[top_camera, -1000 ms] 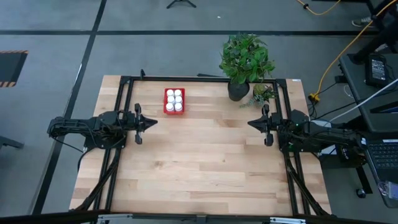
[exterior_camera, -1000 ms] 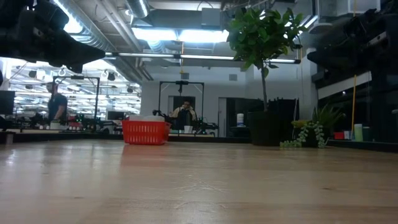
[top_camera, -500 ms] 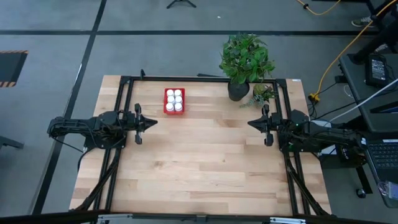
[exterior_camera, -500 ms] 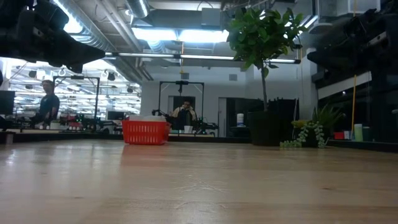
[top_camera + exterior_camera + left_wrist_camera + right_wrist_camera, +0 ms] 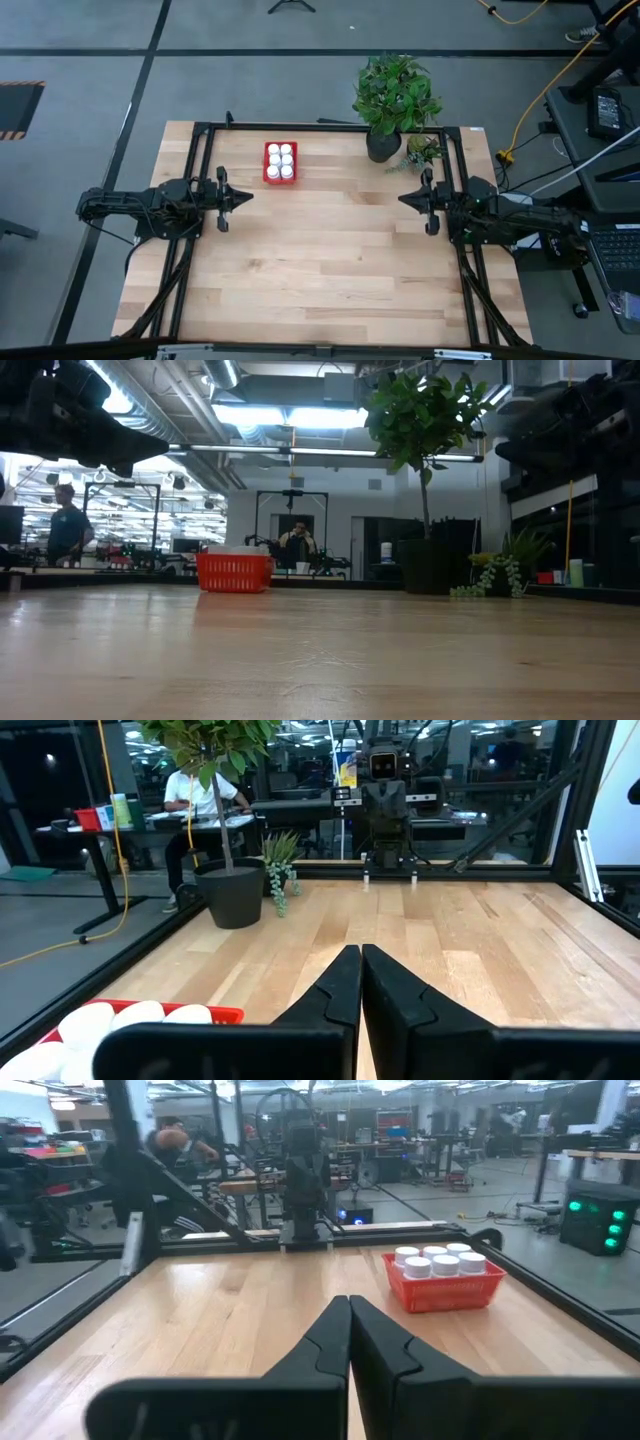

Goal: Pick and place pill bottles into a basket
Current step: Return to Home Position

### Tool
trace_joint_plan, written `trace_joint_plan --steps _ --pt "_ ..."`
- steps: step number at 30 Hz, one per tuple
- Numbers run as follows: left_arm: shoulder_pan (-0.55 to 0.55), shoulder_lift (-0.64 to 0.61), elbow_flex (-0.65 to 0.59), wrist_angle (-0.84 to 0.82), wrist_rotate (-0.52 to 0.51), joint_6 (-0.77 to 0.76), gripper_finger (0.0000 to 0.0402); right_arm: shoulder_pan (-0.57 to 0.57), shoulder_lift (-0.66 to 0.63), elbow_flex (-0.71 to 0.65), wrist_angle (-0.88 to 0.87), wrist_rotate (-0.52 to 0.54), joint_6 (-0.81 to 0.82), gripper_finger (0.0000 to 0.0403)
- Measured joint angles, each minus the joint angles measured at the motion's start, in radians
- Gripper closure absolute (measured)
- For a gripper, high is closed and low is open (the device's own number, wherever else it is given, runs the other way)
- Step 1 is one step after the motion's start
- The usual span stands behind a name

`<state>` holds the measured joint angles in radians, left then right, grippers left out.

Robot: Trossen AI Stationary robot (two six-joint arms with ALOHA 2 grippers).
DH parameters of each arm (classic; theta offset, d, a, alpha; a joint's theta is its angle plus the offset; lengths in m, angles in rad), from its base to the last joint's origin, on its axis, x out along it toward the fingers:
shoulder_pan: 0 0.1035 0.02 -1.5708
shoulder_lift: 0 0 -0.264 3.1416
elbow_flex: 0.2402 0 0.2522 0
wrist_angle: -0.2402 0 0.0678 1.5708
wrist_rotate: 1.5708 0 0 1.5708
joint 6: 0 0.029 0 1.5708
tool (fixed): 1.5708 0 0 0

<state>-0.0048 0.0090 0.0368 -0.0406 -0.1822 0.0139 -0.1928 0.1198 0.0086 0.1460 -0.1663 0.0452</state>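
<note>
The red basket point(image 5: 281, 176) stands on the table near its far edge, left of the middle, with several white pill bottles point(image 5: 281, 161) upright inside it. It also shows in the low view point(image 5: 234, 572), the right wrist view point(image 5: 447, 1288) and the left wrist view point(image 5: 150, 1011). My left gripper point(image 5: 250, 196) is shut and empty above the table's left side, a little nearer than the basket. My right gripper point(image 5: 401, 199) is shut and empty above the table's right side. Their fingers also show in the wrist views point(image 5: 360, 965) point(image 5: 349, 1312).
A dark pot with a green plant point(image 5: 384, 143) stands at the far edge, right of the middle, with a smaller plant point(image 5: 424, 152) beside it. A black frame point(image 5: 330, 127) runs around the table. People show in the room beyond.
</note>
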Motion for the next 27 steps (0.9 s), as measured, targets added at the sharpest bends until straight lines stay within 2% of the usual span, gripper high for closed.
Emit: trace_joint_plan --steps 12,18,27 --pt "0.0 0.0 0.0 0.0 0.0 0.0 0.0393 0.152 -0.12 0.001 -0.014 -0.002 -0.05 0.0393" --pt "0.0 0.0 0.0 0.0 0.0 0.0 0.0396 0.211 -0.119 0.002 -0.1 -0.001 -0.049 0.0393" --pt "0.0 0.0 0.0 0.0 0.0 0.0 0.039 0.23 -0.118 0.002 -0.1 -0.001 -0.05 0.0393"
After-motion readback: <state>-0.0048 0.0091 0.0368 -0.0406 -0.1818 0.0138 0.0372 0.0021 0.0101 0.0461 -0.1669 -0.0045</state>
